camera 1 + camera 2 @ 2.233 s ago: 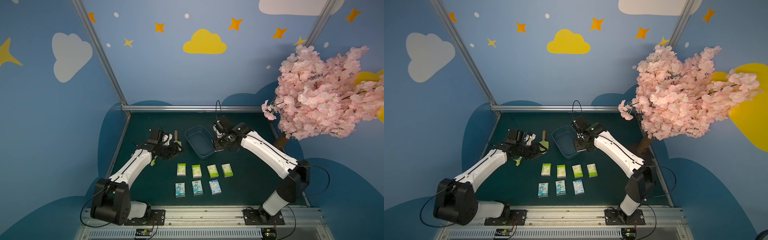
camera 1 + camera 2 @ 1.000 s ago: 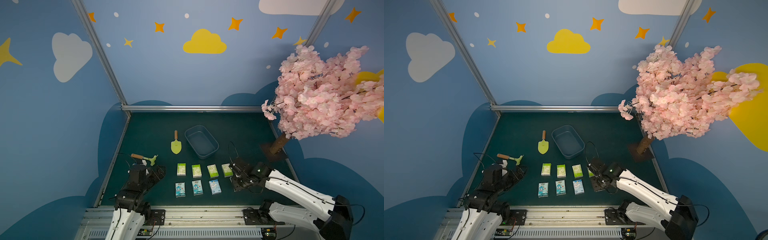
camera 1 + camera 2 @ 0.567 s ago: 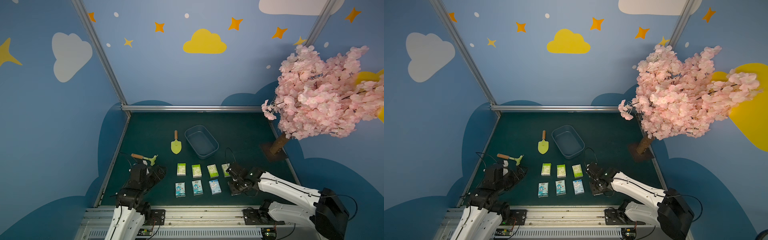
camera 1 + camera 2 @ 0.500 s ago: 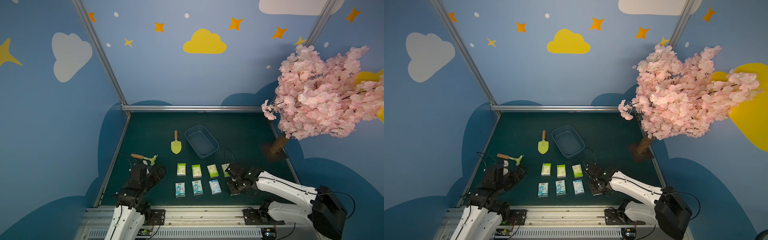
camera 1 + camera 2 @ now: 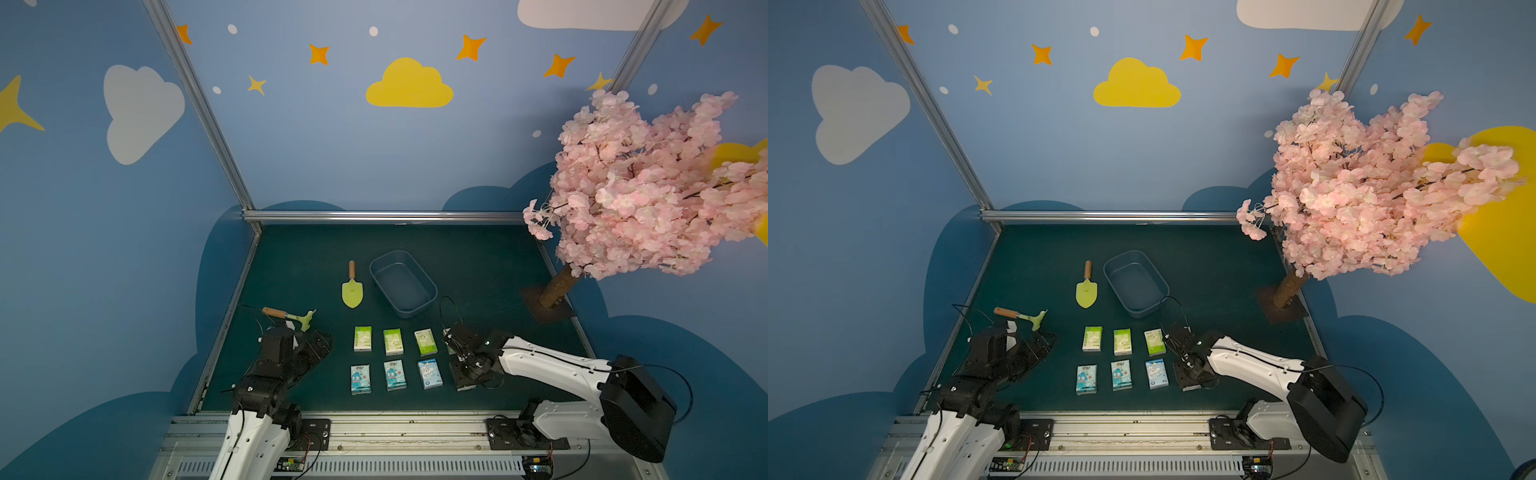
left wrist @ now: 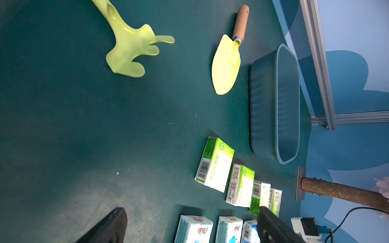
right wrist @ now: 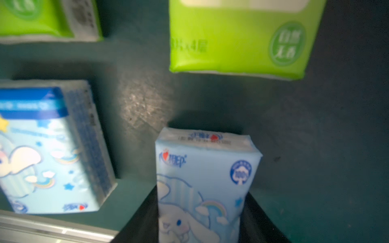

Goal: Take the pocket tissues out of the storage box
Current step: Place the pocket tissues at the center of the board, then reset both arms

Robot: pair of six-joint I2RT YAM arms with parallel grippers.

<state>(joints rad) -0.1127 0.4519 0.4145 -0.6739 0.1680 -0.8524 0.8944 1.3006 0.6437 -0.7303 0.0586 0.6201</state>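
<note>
The right gripper point(image 7: 203, 191) pinches a blue pack point(image 7: 206, 164) beside the other packs point(image 5: 394, 341). The left gripper point(image 6: 190, 209) is wide apart, near a rake point(image 6: 128, 48), trowel point(image 6: 226, 65) and storage box point(image 5: 401, 284).

Storage box point(image 5: 402, 284): shallow blue-grey tub, rounded corners, upright, empty, set askew. Pocket tissues all lie outside it in two rows.
Far row: lime-green-and-white packs point(image 5: 393, 341), flat; three plain, the fourth mostly hidden.
Near row: three light-blue cartoon packs point(image 5: 394, 375), flat. Fourth blue pack point(image 7: 206, 178) sits at the row's right end, face up, between the right gripper point(image 7: 201, 191) fingers.
</note>
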